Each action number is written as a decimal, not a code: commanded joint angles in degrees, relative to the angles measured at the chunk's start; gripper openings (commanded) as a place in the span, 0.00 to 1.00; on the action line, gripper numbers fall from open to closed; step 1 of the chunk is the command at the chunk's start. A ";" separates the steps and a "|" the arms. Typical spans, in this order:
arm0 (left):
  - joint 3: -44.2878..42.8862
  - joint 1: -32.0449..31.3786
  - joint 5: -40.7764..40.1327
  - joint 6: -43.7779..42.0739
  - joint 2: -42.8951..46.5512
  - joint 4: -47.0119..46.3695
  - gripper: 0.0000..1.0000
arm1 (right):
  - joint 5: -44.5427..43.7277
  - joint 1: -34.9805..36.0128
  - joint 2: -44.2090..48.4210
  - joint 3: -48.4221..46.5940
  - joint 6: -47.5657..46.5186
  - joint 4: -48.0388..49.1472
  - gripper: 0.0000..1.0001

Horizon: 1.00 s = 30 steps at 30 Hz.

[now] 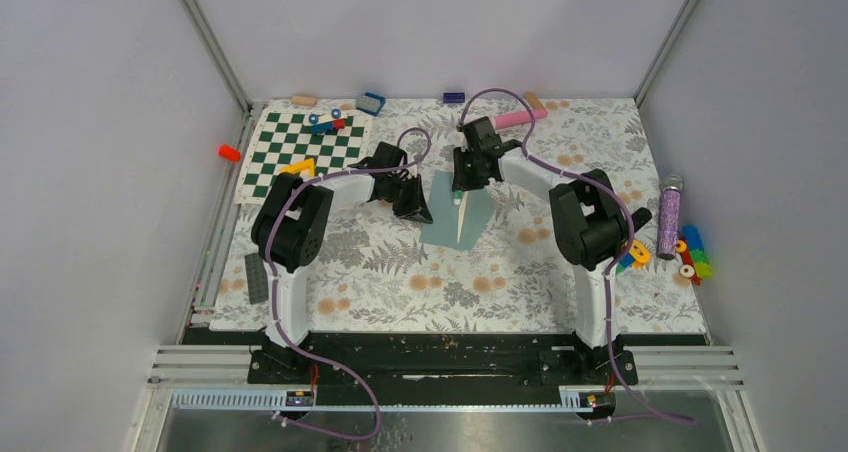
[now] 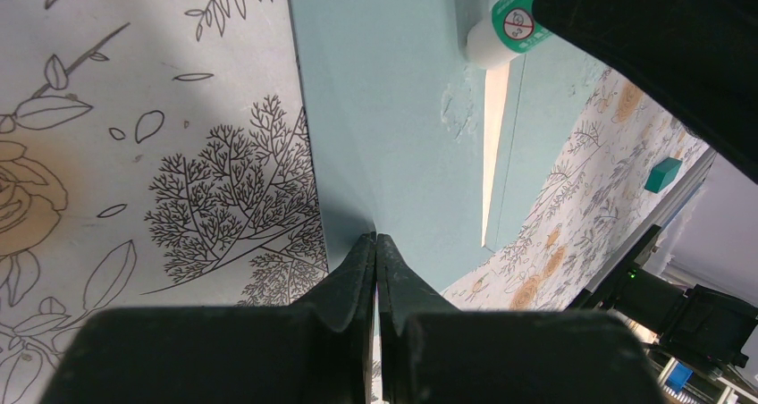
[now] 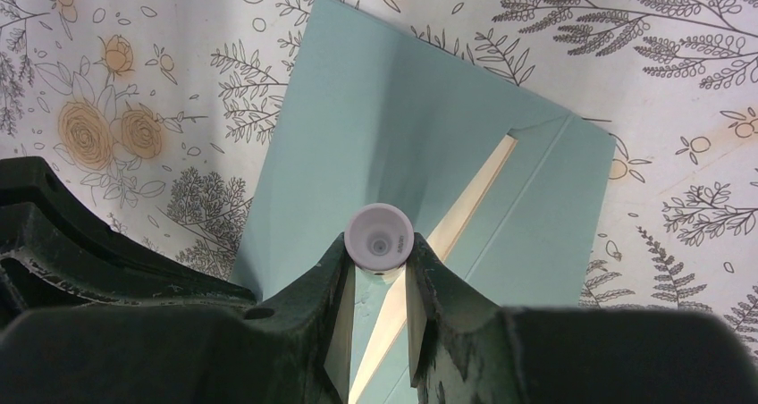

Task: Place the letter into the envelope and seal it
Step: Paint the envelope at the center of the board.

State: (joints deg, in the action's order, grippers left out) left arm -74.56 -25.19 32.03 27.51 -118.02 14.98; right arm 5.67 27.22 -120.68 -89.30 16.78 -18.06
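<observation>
Where the two arms meet at mid-table, one teal envelope (image 1: 447, 227) lies flat on the floral cloth (image 1: 400, 282), its flap open and laid out flat. Letter (image 3: 483, 185): a cream sheet inside the envelope, showing only as a thin pale strip along the open seam. Left gripper (image 2: 376, 243): fingers pressed together, holding nothing, tips at the envelope's left edge. Right gripper (image 3: 379, 248): clamped on a white glue stick (image 3: 379, 236) with a green label, upright over the envelope's body beside the strip; contact with the paper cannot be told. Also present: chequered board (image 1: 305, 147) far left, pink cylinder (image 1: 520, 118) at the far edge, glittery purple tube (image 1: 668, 217) at right.
</observation>
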 commanded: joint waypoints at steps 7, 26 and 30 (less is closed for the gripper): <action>-0.97 -0.47 -2.41 -0.17 -0.99 1.52 0.00 | 1.47 1.48 3.52 3.16 -0.23 -2.07 0.00; -0.76 -0.43 -2.49 -0.26 -0.39 1.61 0.00 | 1.00 2.66 5.96 6.34 -2.63 -2.15 0.00; -0.84 -0.39 -2.58 -0.35 -0.30 1.57 0.00 | 1.22 2.66 6.89 7.91 -3.21 -2.19 0.00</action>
State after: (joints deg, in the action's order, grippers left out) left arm -74.56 -25.19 32.03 27.51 -118.02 14.98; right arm 7.01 29.21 -116.68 -83.50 15.59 -17.50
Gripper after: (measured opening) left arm 0.005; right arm 0.280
